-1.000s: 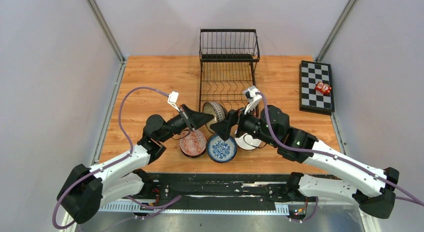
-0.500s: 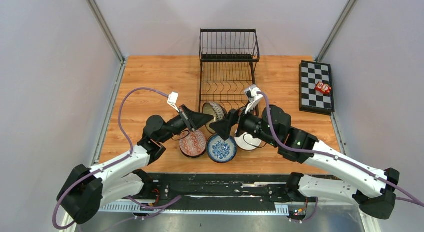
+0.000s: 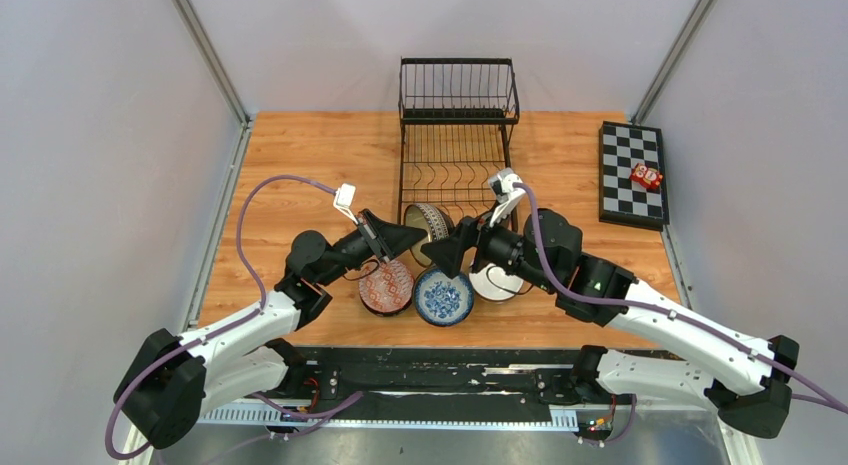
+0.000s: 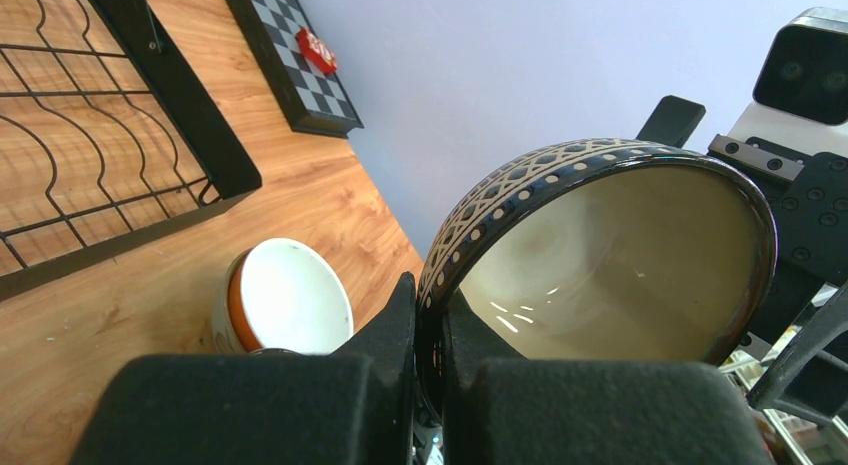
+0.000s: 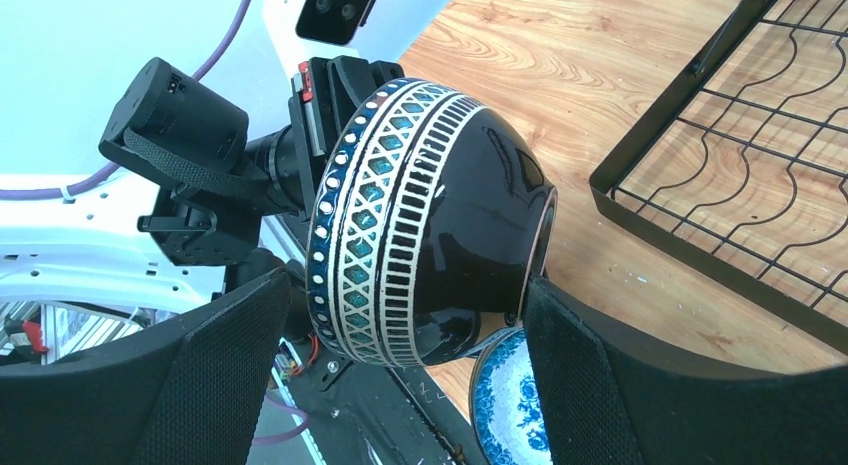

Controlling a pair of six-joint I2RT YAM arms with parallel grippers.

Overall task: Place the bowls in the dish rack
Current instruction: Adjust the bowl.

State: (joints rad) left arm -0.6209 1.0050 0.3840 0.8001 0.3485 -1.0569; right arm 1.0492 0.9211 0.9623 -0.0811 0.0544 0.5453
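My left gripper [image 3: 413, 235] [image 4: 430, 297] is shut on the rim of a dark blue bowl [image 3: 432, 221] [image 4: 600, 275] [image 5: 430, 235] with a cream lattice band. It holds the bowl on its side above the table, in front of the black wire dish rack [image 3: 458, 135] [image 5: 740, 185]. My right gripper [image 3: 447, 241] [image 5: 408, 285] is open and straddles that bowl from the other side. One finger is by its foot, the other stands off its rim. On the table below lie a red-patterned bowl [image 3: 386, 286], a blue-and-white floral bowl [image 3: 443, 297] [image 5: 510, 405] and a white bowl [image 3: 497, 283] [image 4: 285, 295].
A checkered board [image 3: 632, 173] [image 4: 290, 65] with a small red toy [image 3: 646, 176] lies at the right edge of the wooden table. The rack's lower slotted tray [image 4: 100, 135] reaches forward to just behind the held bowl. Grey walls enclose the table.
My right gripper's jaws have narrowed a little around the dark blue bowl. The left gripper and the bowl have hardly moved.
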